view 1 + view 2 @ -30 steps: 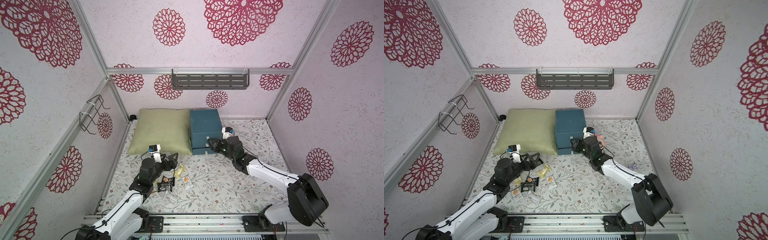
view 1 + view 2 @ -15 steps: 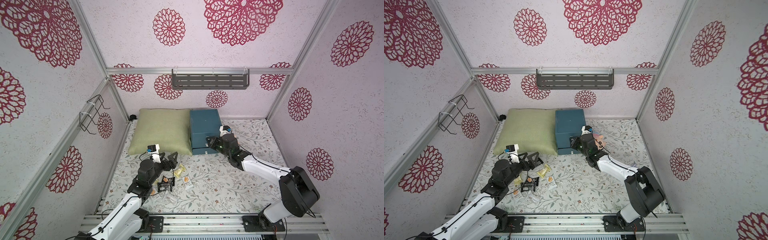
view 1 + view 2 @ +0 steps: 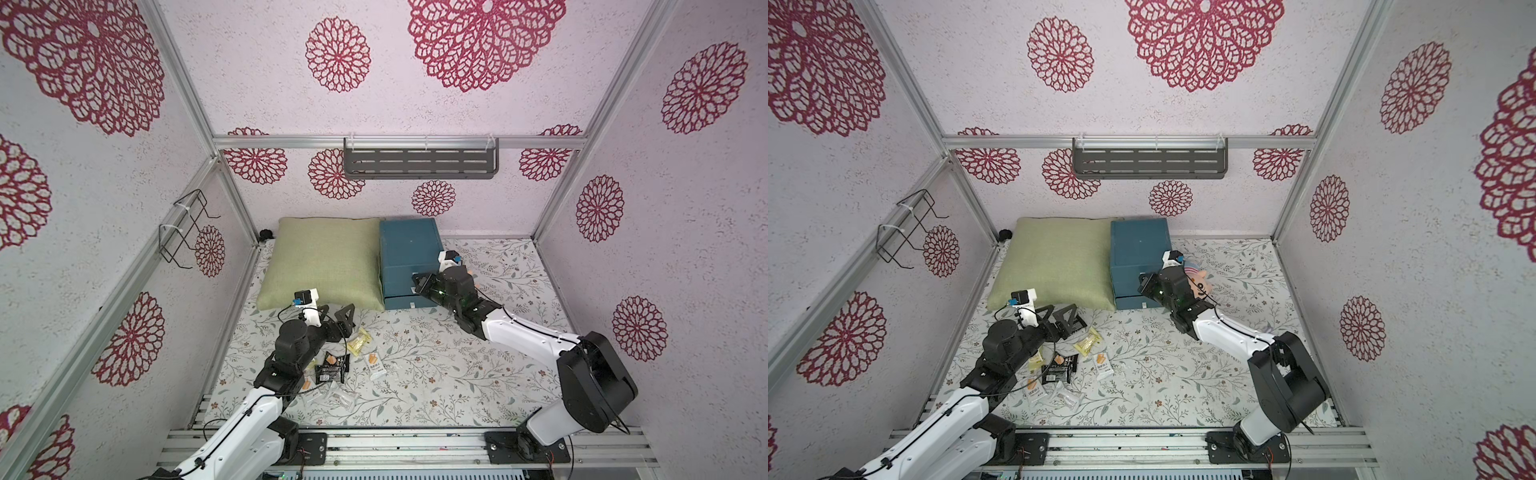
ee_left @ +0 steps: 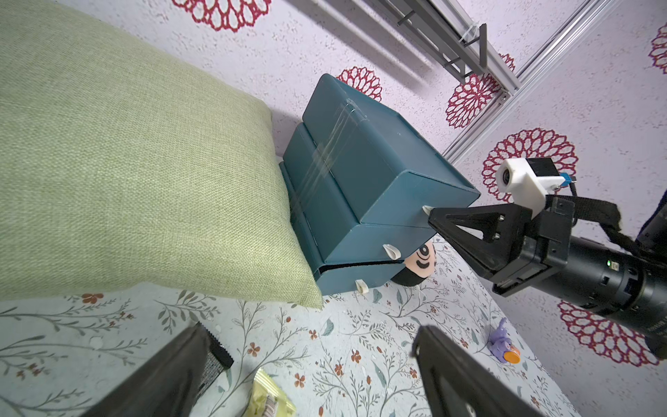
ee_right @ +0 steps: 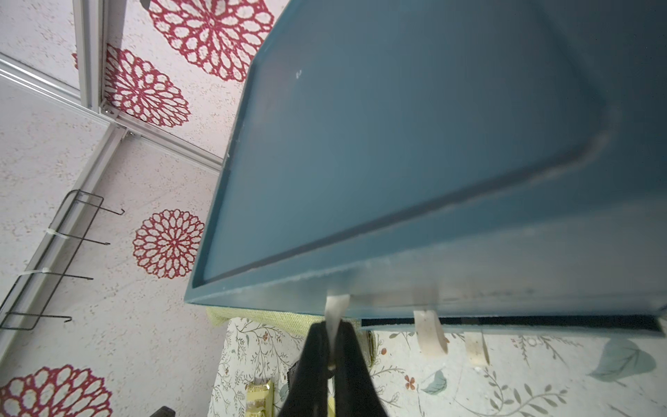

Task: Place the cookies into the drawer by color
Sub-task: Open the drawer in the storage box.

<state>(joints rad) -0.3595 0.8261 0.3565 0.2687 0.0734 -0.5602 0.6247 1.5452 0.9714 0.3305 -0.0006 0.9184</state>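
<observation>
Bright even light; faint shadows; edges bowed; drawer near lens soft, perhaps defocused.

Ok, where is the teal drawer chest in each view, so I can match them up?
In a top view: drawer chest at the back, mid-picture, beside the green cushion.
In a top view: again at the back, mid-picture.
Left wrist: mid-picture, tilted.
Right wrist: close up, filling most of the picture; right pincer shut on a white tab.
Shared landmark: the cushion, only a sliver in the right wrist view.
</observation>
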